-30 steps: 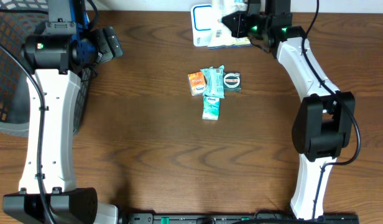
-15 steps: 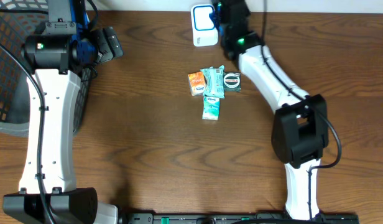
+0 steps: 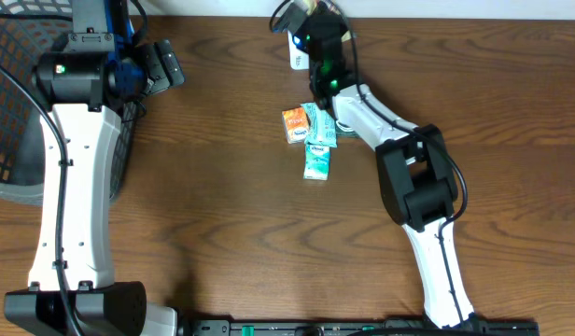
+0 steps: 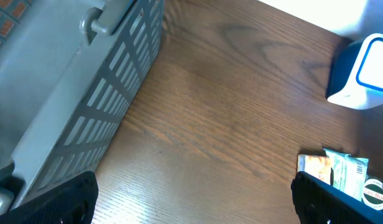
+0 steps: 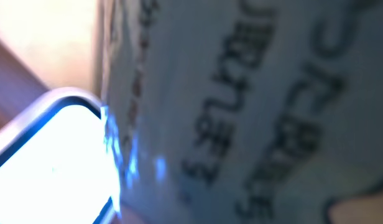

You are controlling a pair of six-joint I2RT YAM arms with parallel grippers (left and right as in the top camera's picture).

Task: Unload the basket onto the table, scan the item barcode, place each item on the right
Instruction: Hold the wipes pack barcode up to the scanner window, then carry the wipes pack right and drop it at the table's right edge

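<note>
My right gripper [image 3: 302, 21] reaches over the white-and-blue barcode scanner [image 3: 294, 54] at the table's far edge. It is shut on the item, a pale printed packet [image 5: 241, 93]. That packet fills the right wrist view, blurred and very close. The scanner's bright window [image 5: 48, 155] glows just to its left there. The fingers themselves are hidden behind the packet. My left gripper [image 3: 166, 63] hangs open and empty at the far left, next to the basket. Its fingertips [image 4: 55, 199] sit at the bottom corners of the left wrist view, with bare wood between them.
A small cluster lies mid-table: an orange packet [image 3: 293, 124], two teal packets [image 3: 316, 161] and a dark square one with a round white label. A dark mesh basket [image 3: 17, 93] stands at the left edge, seen close as grey slats [image 4: 86, 93]. The scanner [image 4: 365, 71] shows far right.
The right arm has swung left along the far edge, carrying the packet from the scanner's right side to over and in front of it. The left arm has not moved.
</note>
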